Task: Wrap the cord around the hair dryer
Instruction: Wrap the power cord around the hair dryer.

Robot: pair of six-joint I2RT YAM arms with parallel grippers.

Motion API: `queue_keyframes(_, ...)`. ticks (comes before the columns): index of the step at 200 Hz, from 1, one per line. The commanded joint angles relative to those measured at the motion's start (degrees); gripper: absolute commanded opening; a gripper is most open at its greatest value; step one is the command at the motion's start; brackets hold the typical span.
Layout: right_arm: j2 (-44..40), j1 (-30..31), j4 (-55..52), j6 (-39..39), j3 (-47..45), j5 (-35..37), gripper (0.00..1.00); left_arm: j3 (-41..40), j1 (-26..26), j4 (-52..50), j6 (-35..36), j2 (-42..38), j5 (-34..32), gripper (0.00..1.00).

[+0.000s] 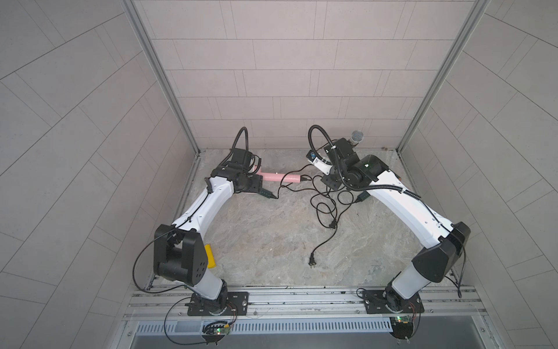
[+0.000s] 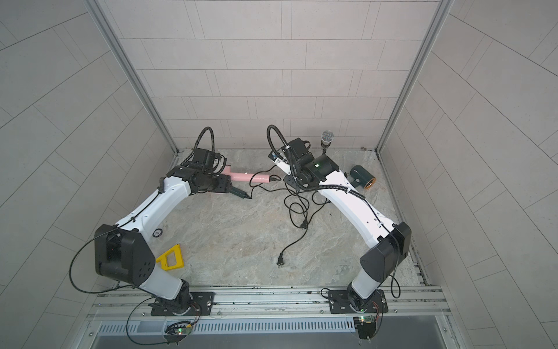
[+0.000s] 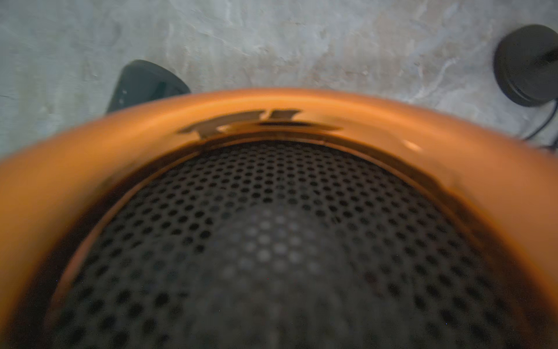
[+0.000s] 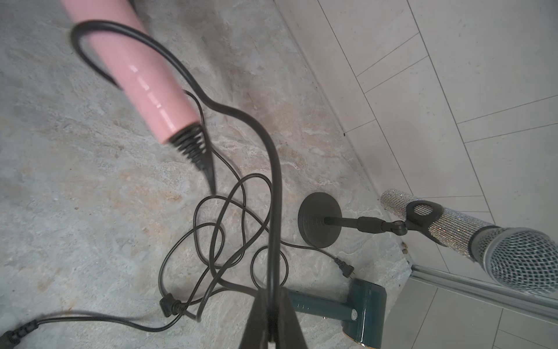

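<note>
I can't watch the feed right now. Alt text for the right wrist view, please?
The right gripper has its fingers shut on a black cord that hooks around the pink hair dryer handle. Beyond, more cord lies tangled on the stone table, beside a dark green hair dryer and a glittery microphone on a stand.

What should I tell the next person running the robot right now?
Left end effector: seems shut on the pink hair dryer, handle sticking out.
Right end effector: shut on a black cord draped over the pink dryer.
Done: dryer and cord gripped.
To do: no turns show around the dryer; loose cord lies tangled on the table.
</note>
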Motion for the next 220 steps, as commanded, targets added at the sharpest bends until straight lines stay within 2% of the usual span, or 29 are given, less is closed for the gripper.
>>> queue_keyframes(1,1.3,-2.2,2.4,-0.2,0.5,-4.5,0.00,1.7,-0.4,-3.1,5.3,0.3,12.7,0.00)
queue_keyframes(20,1.7,-4.3,4.1,1.1,-2.0,-5.4,0.00,2.2,0.1,-4.1,5.2,0.5,21.3,0.00)
queue_keyframes(40,0.3,-5.5,7.3,3.1,-7.2,-6.9,0.00,-0.5,1.4,2.4,0.6,-1.5,28.7,0.00)
queue_keyframes(61,-2.5,-6.3,12.6,5.1,-14.6,-8.3,0.00,-4.2,4.4,12.9,-8.8,-3.9,36.4,0.00)
queue_keyframes(97,-6.9,-8.0,24.5,12.6,-27.4,-14.0,0.00,-11.3,9.5,33.5,-27.2,-7.7,40.4,0.00)
queue_keyframes(137,-9.0,-7.7,31.2,17.7,-37.0,-17.3,0.00,-16.6,13.4,44.6,-40.9,-9.7,34.6,0.00)
queue_keyframes(161,-9.5,-5.7,30.2,17.2,-39.8,-15.7,0.00,-19.2,16.0,48.7,-46.1,-10.1,30.3,0.00)
queue_keyframes(189,-9.7,-1.9,26.4,15.4,-40.6,-9.8,0.00,-19.0,17.0,45.1,-44.9,-10.1,22.9,0.00)
queue_keyframes(220,-10.5,2.9,19.8,13.5,-39.6,-3.7,0.00,-14.3,17.0,32.4,-36.3,-9.4,9.1,0.00)
